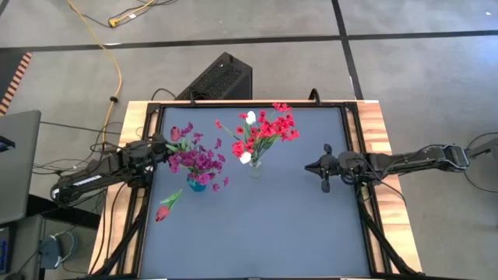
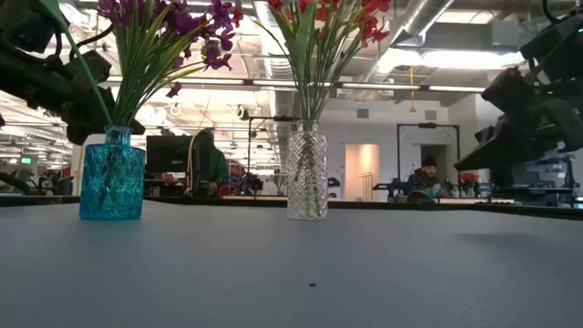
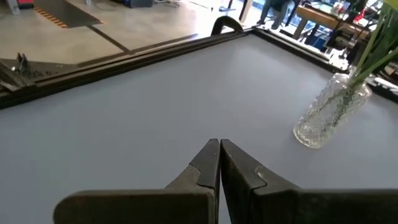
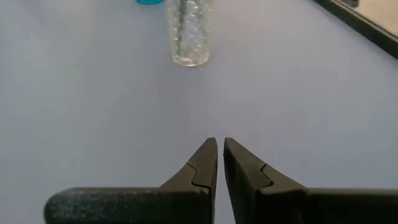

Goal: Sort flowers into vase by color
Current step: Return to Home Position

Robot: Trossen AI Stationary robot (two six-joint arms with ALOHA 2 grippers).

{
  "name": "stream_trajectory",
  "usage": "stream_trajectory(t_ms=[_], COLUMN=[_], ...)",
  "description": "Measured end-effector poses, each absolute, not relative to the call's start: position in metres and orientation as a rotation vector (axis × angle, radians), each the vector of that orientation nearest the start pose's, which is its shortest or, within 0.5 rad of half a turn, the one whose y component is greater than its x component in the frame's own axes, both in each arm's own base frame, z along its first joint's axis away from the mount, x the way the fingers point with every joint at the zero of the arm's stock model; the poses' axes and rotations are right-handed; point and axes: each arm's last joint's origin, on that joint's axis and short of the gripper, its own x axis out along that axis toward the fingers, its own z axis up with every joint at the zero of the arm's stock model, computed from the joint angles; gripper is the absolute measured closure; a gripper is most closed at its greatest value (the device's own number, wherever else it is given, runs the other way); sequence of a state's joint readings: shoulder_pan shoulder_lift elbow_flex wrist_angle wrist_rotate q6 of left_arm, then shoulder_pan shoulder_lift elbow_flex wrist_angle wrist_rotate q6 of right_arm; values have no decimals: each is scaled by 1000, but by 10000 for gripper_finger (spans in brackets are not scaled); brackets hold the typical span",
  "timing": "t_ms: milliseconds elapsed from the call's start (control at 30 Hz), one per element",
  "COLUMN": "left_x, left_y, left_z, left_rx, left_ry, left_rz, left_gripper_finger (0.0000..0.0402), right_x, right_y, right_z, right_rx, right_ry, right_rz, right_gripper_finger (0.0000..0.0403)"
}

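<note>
Glass diamond-cut vase (image 2: 307,173), red sprigs (image 1: 268,128), faceted blue vase (image 2: 112,182), magenta clusters (image 1: 198,161), left jaws clenched, right jaws slightly open, both empty

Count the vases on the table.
2: a blue vase holding purple flowers, and to its right a clear vase holding red and white flowers. None seem hidden.
</note>
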State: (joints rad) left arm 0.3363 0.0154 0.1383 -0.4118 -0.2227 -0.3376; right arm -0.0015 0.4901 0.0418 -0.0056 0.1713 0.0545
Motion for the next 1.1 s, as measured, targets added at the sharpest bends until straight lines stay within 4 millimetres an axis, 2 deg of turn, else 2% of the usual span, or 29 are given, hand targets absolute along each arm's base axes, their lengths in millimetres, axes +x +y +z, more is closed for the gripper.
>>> stream_trajectory(t_ms=[1100], left_x=[77], left_y=[34], left_z=[169], left_rx=[-356], left_ry=[196], left_rz=[603], left_gripper_finger=[401], right_x=[119], right_y=[-5], right_z=[131], right_rx=[8], right_ry=[482], right_rz=[-191], right_gripper_finger=[344])
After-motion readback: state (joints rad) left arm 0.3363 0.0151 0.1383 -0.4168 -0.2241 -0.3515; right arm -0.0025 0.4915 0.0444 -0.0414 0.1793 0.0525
